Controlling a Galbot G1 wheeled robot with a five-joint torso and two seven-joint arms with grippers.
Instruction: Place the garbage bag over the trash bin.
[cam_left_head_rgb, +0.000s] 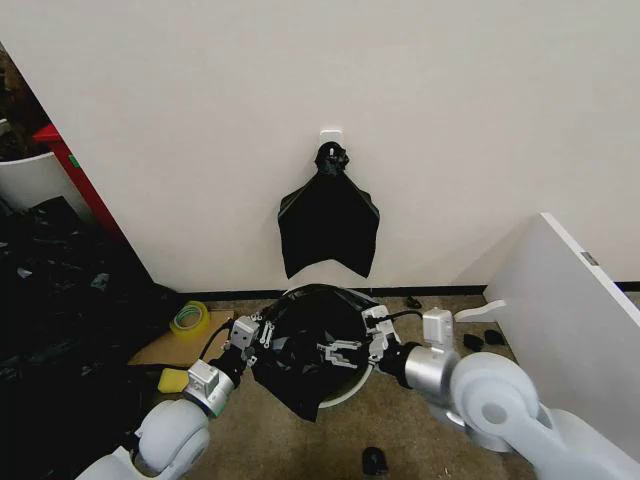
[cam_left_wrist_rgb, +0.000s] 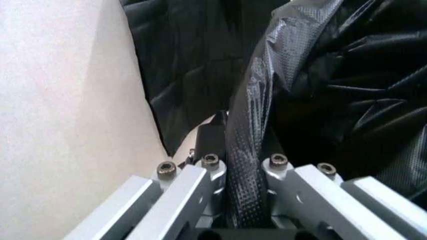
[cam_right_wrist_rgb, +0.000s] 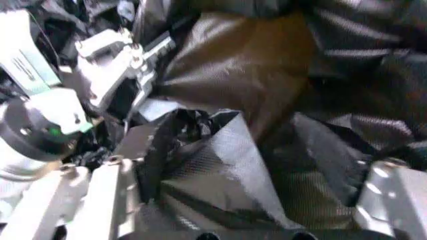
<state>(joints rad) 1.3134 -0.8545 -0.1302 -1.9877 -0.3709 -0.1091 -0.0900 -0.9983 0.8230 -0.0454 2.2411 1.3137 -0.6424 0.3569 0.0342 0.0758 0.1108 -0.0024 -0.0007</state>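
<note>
Pinching a fold of bag (cam_left_wrist_rgb: 250, 130) between close-set jaws: left gripper (cam_left_head_rgb: 262, 333) at the bin's (cam_left_head_rgb: 345, 392) left rim. Spread wider, with bag film bunched between the fingers: right gripper (cam_left_head_rgb: 350, 349) over the mouth. Draped half inside, one corner hanging over the near rim. Likely to slip or tear if pulled unevenly. Farther off, on the wall: spare bags (cam_left_head_rgb: 328, 226).
</note>
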